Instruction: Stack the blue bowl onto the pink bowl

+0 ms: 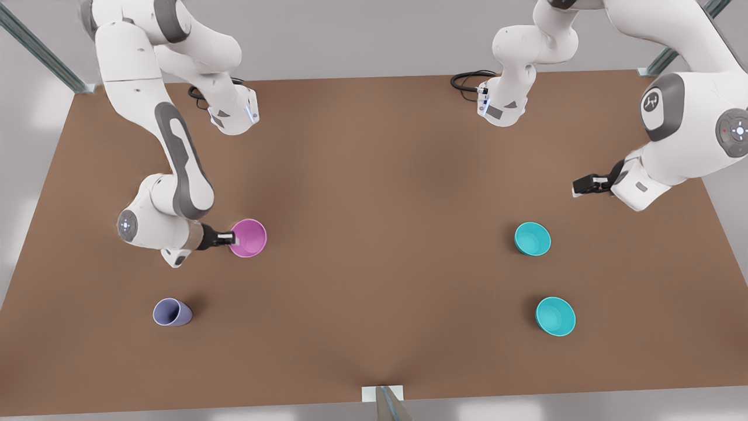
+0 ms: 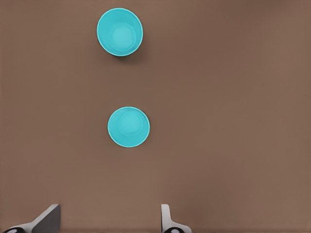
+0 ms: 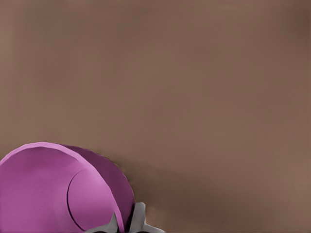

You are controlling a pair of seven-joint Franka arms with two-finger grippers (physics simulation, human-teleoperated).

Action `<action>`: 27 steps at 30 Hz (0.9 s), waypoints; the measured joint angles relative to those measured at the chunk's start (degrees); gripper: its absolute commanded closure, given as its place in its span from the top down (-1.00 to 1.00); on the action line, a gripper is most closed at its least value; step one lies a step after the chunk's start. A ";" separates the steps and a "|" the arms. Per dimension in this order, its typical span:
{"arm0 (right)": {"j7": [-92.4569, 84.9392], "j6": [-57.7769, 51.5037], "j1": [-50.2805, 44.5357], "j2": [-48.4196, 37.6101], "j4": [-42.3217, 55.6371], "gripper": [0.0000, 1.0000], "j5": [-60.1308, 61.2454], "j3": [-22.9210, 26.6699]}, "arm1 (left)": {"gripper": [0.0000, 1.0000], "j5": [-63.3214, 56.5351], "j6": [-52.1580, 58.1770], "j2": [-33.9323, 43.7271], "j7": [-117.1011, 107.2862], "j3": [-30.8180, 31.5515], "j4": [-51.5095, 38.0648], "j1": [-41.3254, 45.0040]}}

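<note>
The right tool pinches the rim of the pink bowl on the front view's left. It should keep the bowl level and not squeeze it crooked. The left tool is spread wide above the table, near the blue bowl. Another teal bowl sits close by, and a lavender cup is well apart. Nothing blocks the way.

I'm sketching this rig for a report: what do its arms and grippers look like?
Both arms are glossy white with grey joint panels and black cables near the bases. The right gripper and left gripper are small, black, with pale grey fingers.
</note>
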State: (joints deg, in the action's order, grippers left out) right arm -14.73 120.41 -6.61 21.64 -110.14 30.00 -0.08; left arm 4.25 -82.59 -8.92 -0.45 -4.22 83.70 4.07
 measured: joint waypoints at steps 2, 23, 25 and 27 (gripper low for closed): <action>1.23 -1.84 -6.46 8.18 13.29 -0.57 4.94 0.00 | 1.00 0.00 -0.01 -0.09 0.00 0.00 0.04 0.05; 25.30 10.57 -22.37 32.09 43.63 0.99 9.18 0.25 | 1.00 1.61 -21.99 -16.20 2.61 -0.04 24.68 -7.64; 26.57 6.09 -18.37 27.96 43.50 1.00 8.95 0.46 | 1.00 3.68 -28.04 -17.65 4.32 -0.08 26.95 -7.81; 26.98 -0.24 -13.27 23.79 39.89 1.00 6.73 1.18 | 1.00 5.75 -33.23 -18.78 6.11 -0.09 27.55 -7.90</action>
State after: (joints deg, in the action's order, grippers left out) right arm 12.25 120.17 -19.88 45.43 -70.24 36.73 1.09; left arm 10.00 -115.82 -27.70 5.67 -4.30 111.25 -3.84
